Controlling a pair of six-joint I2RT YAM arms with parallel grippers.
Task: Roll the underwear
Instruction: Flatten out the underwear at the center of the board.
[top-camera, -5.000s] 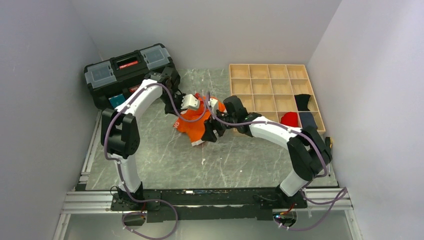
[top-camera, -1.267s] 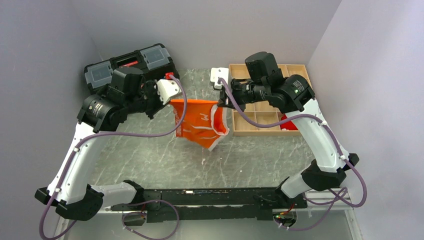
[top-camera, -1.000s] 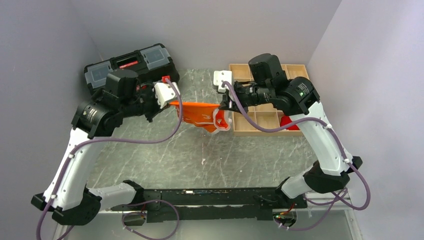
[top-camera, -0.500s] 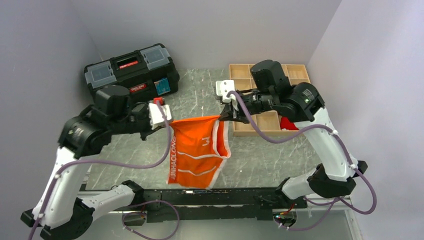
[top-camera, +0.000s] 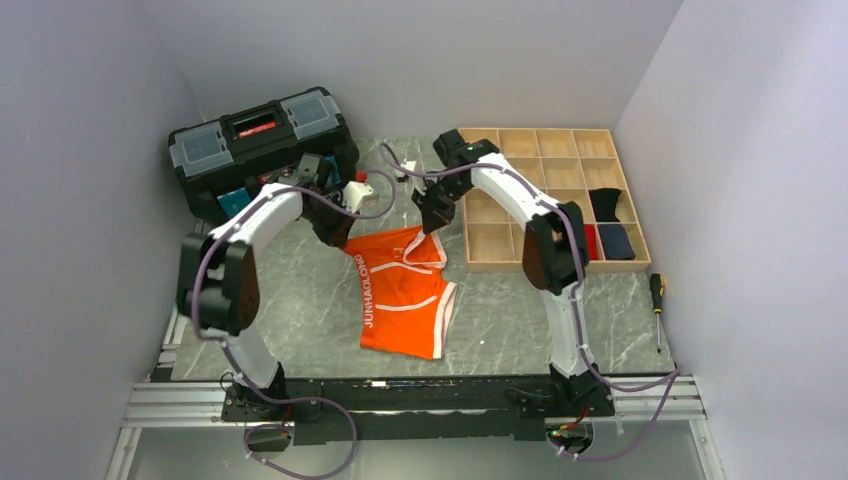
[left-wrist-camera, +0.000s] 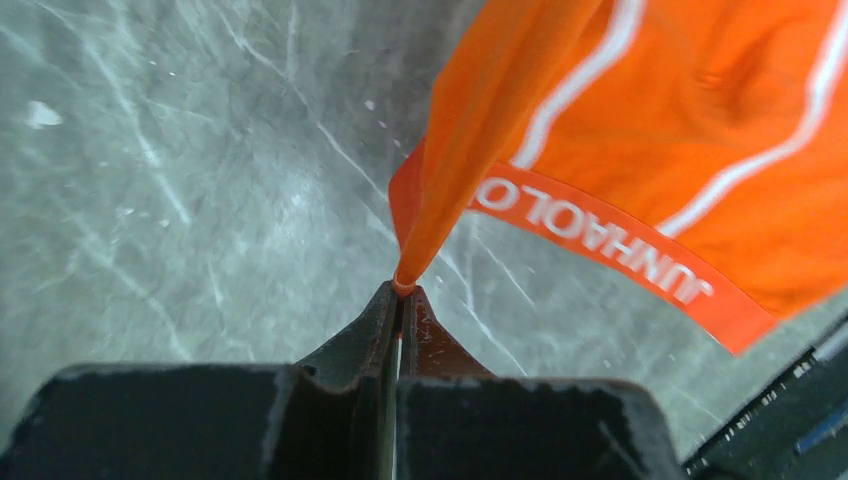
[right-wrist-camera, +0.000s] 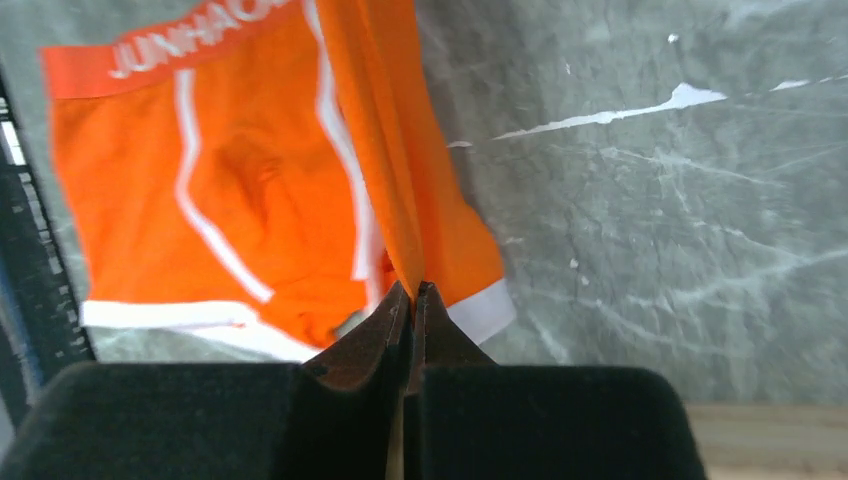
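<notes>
The orange underwear (top-camera: 405, 295) lies mostly flat on the marble table, its lettered waistband along the left side and white trim on the right. Its far edge is lifted at two corners. My left gripper (top-camera: 342, 237) is shut on the far waistband corner, and the left wrist view shows the gripper (left-wrist-camera: 402, 290) pinching a taut fold of the underwear (left-wrist-camera: 700, 120). My right gripper (top-camera: 432, 230) is shut on the far right corner. In the right wrist view that gripper (right-wrist-camera: 412, 290) clamps a hanging fold, with the underwear (right-wrist-camera: 230, 200) spread beyond it.
A black toolbox (top-camera: 262, 140) stands at the back left. A wooden compartment tray (top-camera: 545, 165) sits at the back right with black (top-camera: 605, 205) and navy (top-camera: 618, 243) cloths in its right cells. A screwdriver (top-camera: 657, 300) lies by the right wall.
Both arms have come down and reached toward the back, laying the underwear, which hung stretched in the air between them, onto the table. Both grips have held.
</notes>
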